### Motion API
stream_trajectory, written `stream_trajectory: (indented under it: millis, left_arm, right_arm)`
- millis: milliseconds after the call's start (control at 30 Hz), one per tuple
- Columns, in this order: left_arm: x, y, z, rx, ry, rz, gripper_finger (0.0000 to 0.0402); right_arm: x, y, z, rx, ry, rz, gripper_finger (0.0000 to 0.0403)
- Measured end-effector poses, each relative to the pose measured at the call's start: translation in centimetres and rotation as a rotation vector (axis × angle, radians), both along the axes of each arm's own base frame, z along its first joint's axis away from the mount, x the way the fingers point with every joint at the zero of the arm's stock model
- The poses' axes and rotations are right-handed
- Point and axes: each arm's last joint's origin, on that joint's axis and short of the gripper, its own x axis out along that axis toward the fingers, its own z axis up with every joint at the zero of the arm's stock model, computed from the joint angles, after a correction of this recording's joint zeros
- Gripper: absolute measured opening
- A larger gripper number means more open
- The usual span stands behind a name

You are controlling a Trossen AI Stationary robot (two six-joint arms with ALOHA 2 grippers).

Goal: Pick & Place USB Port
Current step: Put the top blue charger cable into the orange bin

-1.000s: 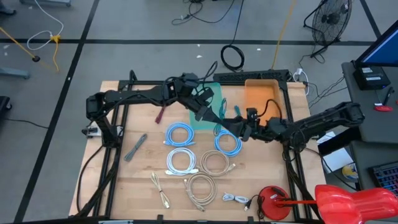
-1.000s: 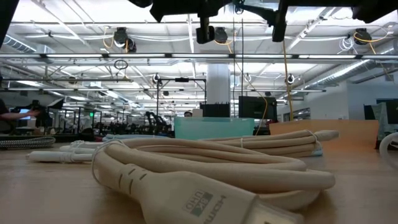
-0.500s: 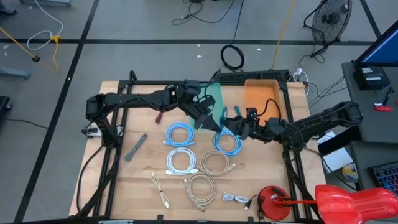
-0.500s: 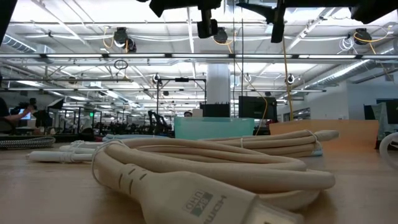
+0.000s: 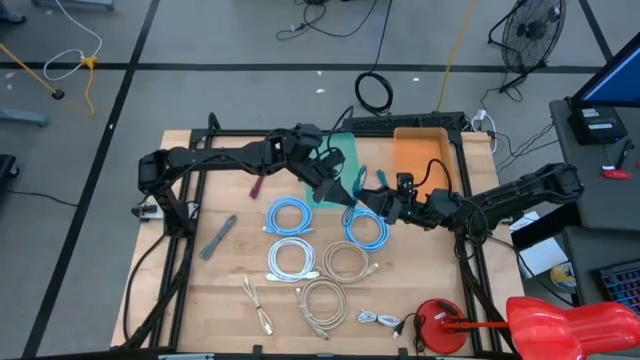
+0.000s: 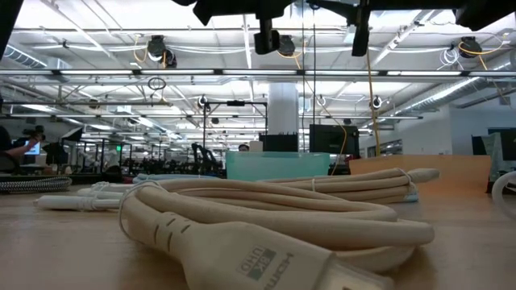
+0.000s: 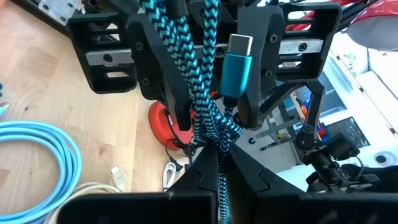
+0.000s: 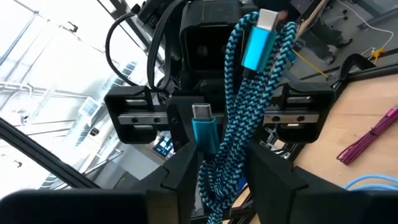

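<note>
The USB cable (image 7: 208, 93) is a teal-and-black braided bundle with teal plugs (image 7: 236, 65), hanging in the air between both grippers, over the table just in front of the teal bin (image 5: 343, 146). My left gripper (image 7: 217, 163) is shut on it. My right gripper (image 8: 224, 168) faces the left one and is closing around the same bundle. In the high view the left gripper (image 5: 337, 183) and right gripper (image 5: 374, 200) nearly meet. The orange bin (image 5: 420, 152) stands to the right of the teal one. My left gripper pinches a few braided strands (image 7: 216, 138) of the bundle between its two fingers. The bundle rises away from the fingertips, clear of the table. My right gripper has the bundle's looped strands (image 8: 225, 146) between its two fingers (image 8: 186, 177). The strands fill the gap, and a teal plug (image 8: 261, 38) sticks out beyond.
Coiled cables lie on the table in front of the grippers: two blue (image 5: 290, 215) (image 5: 367, 230), one white (image 5: 292, 258) and two beige (image 5: 345, 262) (image 5: 325, 302). A purple cable (image 5: 257, 185) and a grey tool (image 5: 218, 237) lie left. A red object (image 5: 440, 325) sits at the near right corner.
My left gripper held the cable about still beside my right gripper. My right arm stayed in place.
</note>
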Motion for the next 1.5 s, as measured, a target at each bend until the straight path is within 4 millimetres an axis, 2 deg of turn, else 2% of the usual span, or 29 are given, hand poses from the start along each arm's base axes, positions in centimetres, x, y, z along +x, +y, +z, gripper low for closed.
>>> stream_trajectory:
  millis: [267,500,700,833,967,1200,1367,1500]
  left_arm:
    - [0.1,0.1,0.4,-0.010,-0.029,0.010,0.0057]
    - [0.1,0.0,0.4,-0.026,-0.034,-0.021,0.0069]
    - [-0.4,-0.6,0.9,-0.053,-0.046,-0.149,0.0070]
    - [-1.4,-1.2,2.3,-0.059,-0.086,-0.231,0.0071]
    - [-2.8,-1.7,3.9,-0.037,-0.113,-0.241,0.0071]
    - [-5.5,-2.9,5.7,0.067,-0.096,-0.172,0.0072]
    - [-7.1,-3.7,6.0,0.151,-0.036,-0.112,0.0072]
    - [-7.2,-4.0,5.4,0.172,0.028,-0.090,0.0072]
  right_arm:
    - [0.0,0.0,0.0,0.001,-0.003,0.012,0.0075]
    - [0.0,0.1,0.1,0.001,-0.007,0.016,0.0012]
    - [0.0,0.1,0.0,0.016,-0.006,0.019,0.0015]
    - [-0.4,-0.1,0.4,0.025,-0.015,-0.021,0.0008]
    - [-1.5,-0.8,1.3,0.031,-0.020,-0.126,0.0007]
    - [-5.1,-2.2,1.2,0.134,0.158,-0.406,0.0005]
    - [-7.5,-3.4,0.4,0.193,0.253,-0.567,0.0005]
    - [-8.3,-4.7,-0.3,0.215,0.325,-0.630,0.0005]
